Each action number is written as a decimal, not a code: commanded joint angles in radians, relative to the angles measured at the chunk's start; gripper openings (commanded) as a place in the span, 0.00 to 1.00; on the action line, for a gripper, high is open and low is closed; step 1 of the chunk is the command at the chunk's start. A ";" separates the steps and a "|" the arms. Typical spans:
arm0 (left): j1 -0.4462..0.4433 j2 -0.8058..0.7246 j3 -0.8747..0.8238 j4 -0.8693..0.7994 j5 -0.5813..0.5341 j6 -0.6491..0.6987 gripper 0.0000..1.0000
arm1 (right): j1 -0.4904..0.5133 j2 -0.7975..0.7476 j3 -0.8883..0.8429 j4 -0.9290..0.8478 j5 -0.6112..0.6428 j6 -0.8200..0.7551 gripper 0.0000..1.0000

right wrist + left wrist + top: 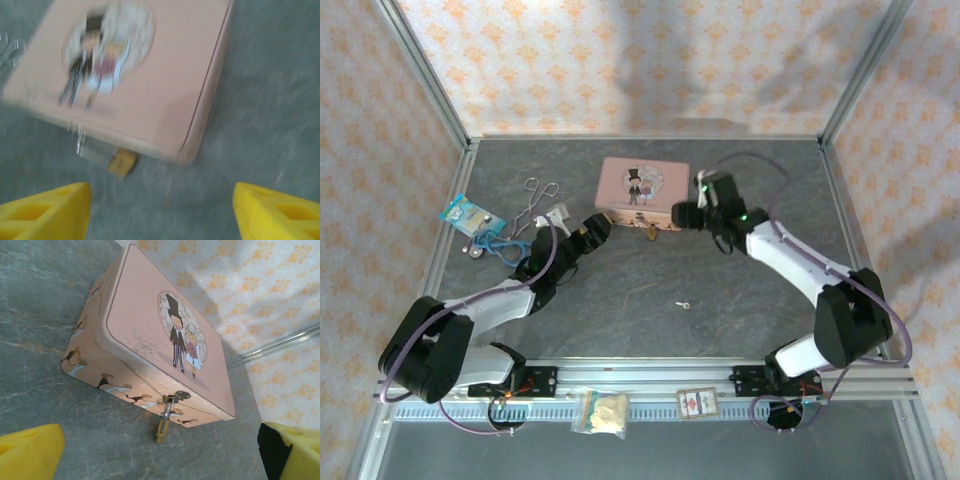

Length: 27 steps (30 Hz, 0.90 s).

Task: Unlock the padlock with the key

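While both claws hover at the tin's front, the key lies alone on the surface, well apart from either and back toward the arm bases. Left claw sits just beside the left front corner of the tin, right claw just beside its right front corner. Both are wide with nothing held: yellow pads stand far apart in the left wrist view, same in the right wrist view (that one is blurred).

Padlock hangs from the tin's front hasp, between the two claws, its body down on the surface. It looks shut as far as I can tell. The left wrist view has it clear, dead ahead, long axis running from the hasp toward the camera.

Relation that matters: the key is behind both claws, slightly right of centre, and the right claw looks the nearer. Its long axis seems roughly crosswise in the top view, though it is too small to be sure.

Judgement: key not yet picked, task at its start. The next move needs a claw to come away from the tin and down over the key, jaws across its thin shaft. Flat metal on a hard surface will likely slip.
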 commanded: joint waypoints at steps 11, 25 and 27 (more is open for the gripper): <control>-0.042 0.070 0.049 0.100 -0.028 -0.061 0.99 | 0.331 -0.041 -0.243 -0.236 0.101 0.278 0.49; -0.043 0.012 0.041 0.053 -0.063 -0.031 0.99 | 0.431 0.081 -0.242 -0.309 0.212 0.300 0.37; -0.042 0.011 0.033 0.055 -0.069 -0.035 0.99 | 0.432 0.077 -0.255 -0.302 0.214 0.300 0.35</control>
